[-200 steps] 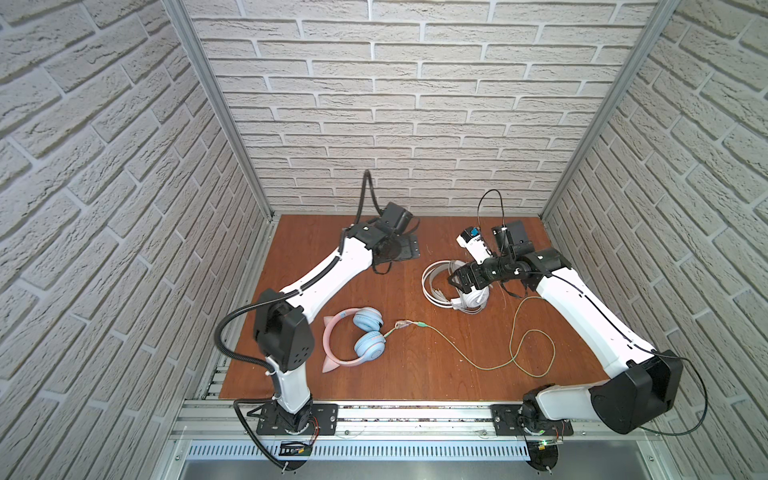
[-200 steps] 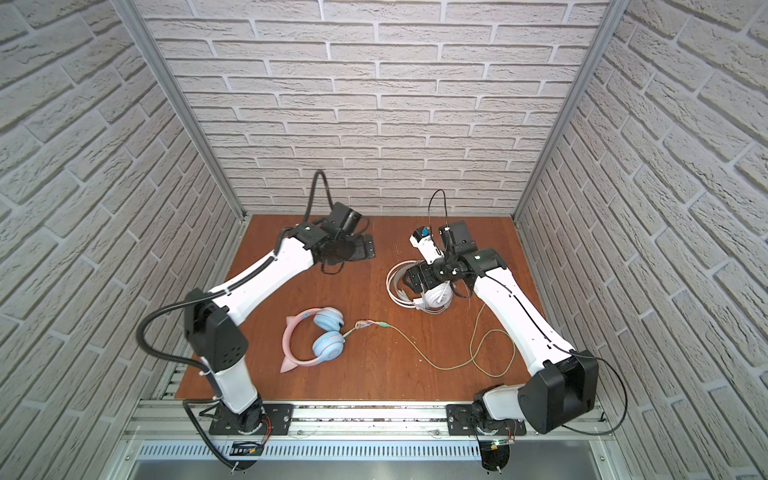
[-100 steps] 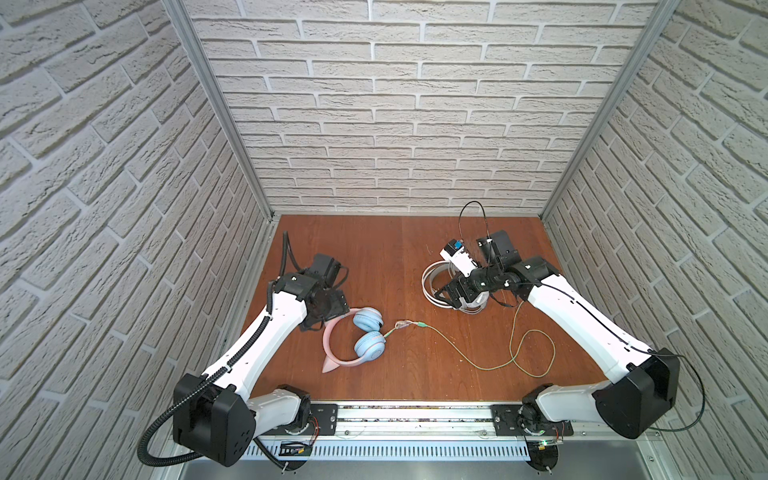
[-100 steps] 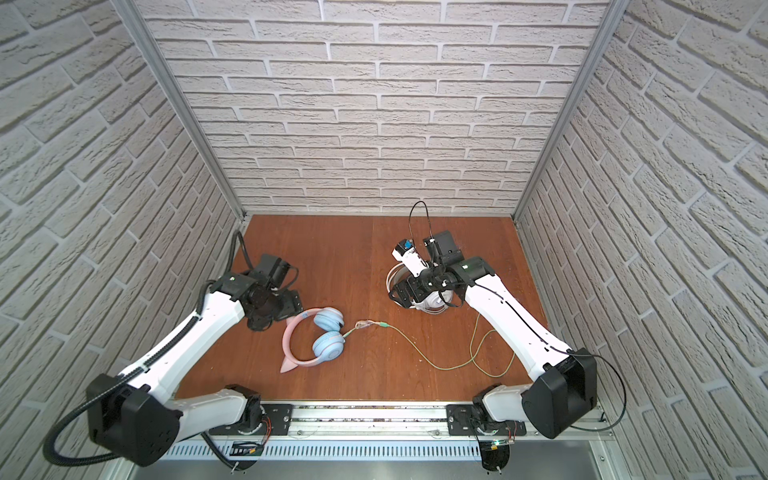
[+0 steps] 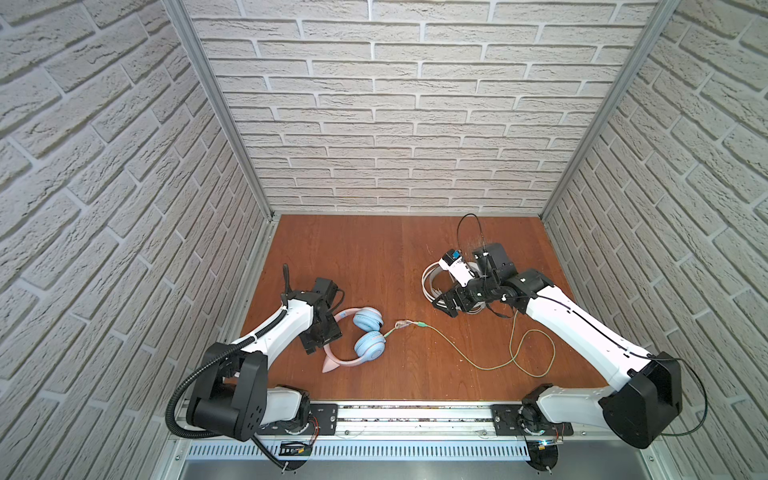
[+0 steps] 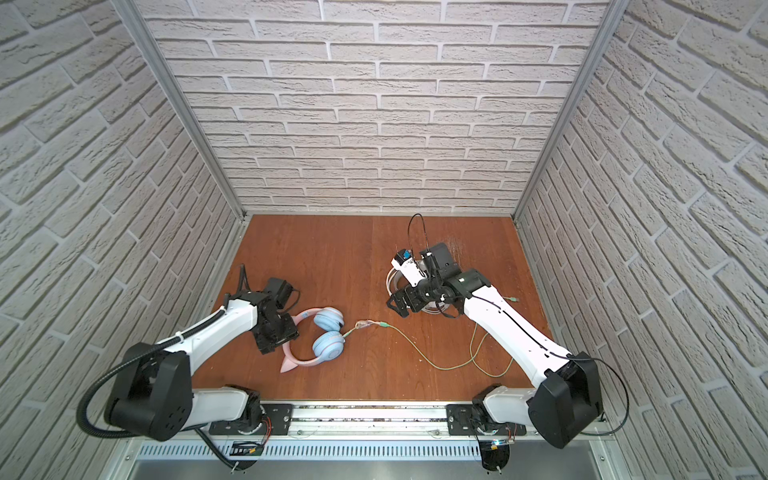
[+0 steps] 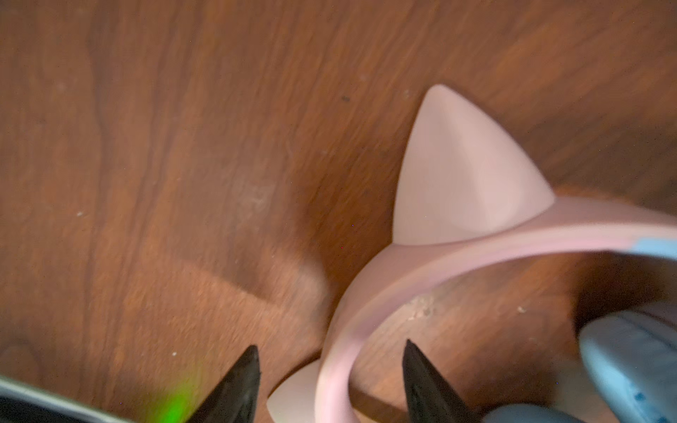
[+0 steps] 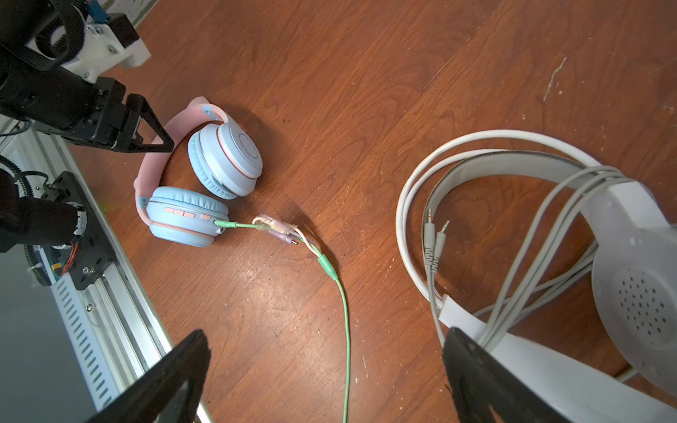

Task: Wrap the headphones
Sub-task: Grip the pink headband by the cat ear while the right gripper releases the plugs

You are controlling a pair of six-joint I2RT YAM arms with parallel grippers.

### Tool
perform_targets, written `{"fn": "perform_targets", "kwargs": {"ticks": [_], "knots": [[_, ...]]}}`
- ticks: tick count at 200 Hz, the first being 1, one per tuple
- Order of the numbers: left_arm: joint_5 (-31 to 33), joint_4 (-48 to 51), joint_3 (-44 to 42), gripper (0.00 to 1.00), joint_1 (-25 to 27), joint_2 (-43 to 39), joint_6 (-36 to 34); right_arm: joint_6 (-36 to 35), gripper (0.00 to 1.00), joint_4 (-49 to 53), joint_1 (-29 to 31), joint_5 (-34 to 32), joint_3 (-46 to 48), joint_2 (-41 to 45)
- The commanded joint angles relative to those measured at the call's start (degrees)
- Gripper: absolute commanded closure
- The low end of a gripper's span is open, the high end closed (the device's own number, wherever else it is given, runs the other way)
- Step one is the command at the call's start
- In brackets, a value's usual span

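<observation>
I can read no text, brand or number on any of my feeds. The pink buttons (image 8: pixel 179 211) on the cat-ear headphones (image 8: pixel 234 154) carry tiny marks, too small to make out.

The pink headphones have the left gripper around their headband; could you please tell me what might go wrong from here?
The left gripper straddles the headband beside a cat ear, so it may slip or pinch the ear.
The loose green cable runs under the right arm and could snag when lifted.
</observation>
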State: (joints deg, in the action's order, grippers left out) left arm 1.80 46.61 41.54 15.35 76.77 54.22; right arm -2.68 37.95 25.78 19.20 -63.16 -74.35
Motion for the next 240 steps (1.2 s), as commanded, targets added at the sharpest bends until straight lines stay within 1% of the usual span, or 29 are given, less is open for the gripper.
{"fn": "perform_targets", "kwargs": {"ticks": [1, 16, 33, 62, 72, 96, 106, 119, 134, 160, 179, 205, 215, 240], "knots": [[-0.3, -5.0, -0.8, 0.44, -0.5, 1.8, -0.6, 0.8, 0.00, -2.5, 0.5, -1.5, 0.8, 1.7], [0.2, -4.9, -0.4, 0.47, -0.5, 3.5, -2.0, 0.6, 0.00, -2.6, 0.5, -1.7, 1.0, 1.9], [0.4, -4.7, -0.7, 0.47, -0.4, 4.8, -2.9, 0.1, 0.00, -2.0, 0.5, -1.3, 1.3, 1.7], [-0.3, -6.5, -2.4, 0.51, -0.5, 6.1, -2.6, -1.2, 0.00, 3.7, 0.6, -1.1, 0.7, 0.1], [-0.5, -7.4, -2.7, 0.54, -0.5, 6.8, -2.5, -1.5, 0.00, 5.3, 0.8, -1.2, 0.8, -0.3], [-0.6, -8.9, -2.1, 0.67, -0.7, 9.5, -2.4, -1.6, 0.00, 6.6, 1.3, -1.8, 1.9, 0.1], [-0.6, -8.4, -0.8, 0.75, -0.8, 10.7, -2.7, -1.6, 0.00, 7.0, 1.6, -1.8, 2.1, 0.3], [0.0, -7.0, 1.5, 0.90, -0.8, 11.6, -3.6, -1.8, 0.00, 7.4, 2.0, -1.7, 2.5, 0.5], [0.8, -5.5, 4.4, 1.00, -1.2, 11.8, -5.1, -2.2, 0.00, 8.2, 2.5, -1.6, 2.8, 0.7], [2.0, -2.5, 9.3, 1.00, -2.7, 10.7, -7.5, -2.5, 0.00, 9.7, 3.6, -3.4, 3.2, 0.2], [1.4, -1.4, 11.6, 1.00, -3.7, 9.6, -10.4, -2.5, 0.00, 9.9, 3.8, -3.8, 3.4, -0.4], [0.2, 1.5, 14.4, 1.00, -4.9, 10.3, -18.2, -2.3, 0.00, 9.3, 3.9, -3.4, 3.5, -0.9], [-1.5, 2.3, 15.3, 1.00, -4.9, 11.0, -21.9, -2.4, 0.00, 9.4, 4.0, -3.7, 3.5, -1.1], [-3.9, 4.9, 17.6, 1.00, -4.9, 15.1, -29.7, -2.6, 0.00, 9.4, 4.0, -4.3, 3.5, -1.4]]}}
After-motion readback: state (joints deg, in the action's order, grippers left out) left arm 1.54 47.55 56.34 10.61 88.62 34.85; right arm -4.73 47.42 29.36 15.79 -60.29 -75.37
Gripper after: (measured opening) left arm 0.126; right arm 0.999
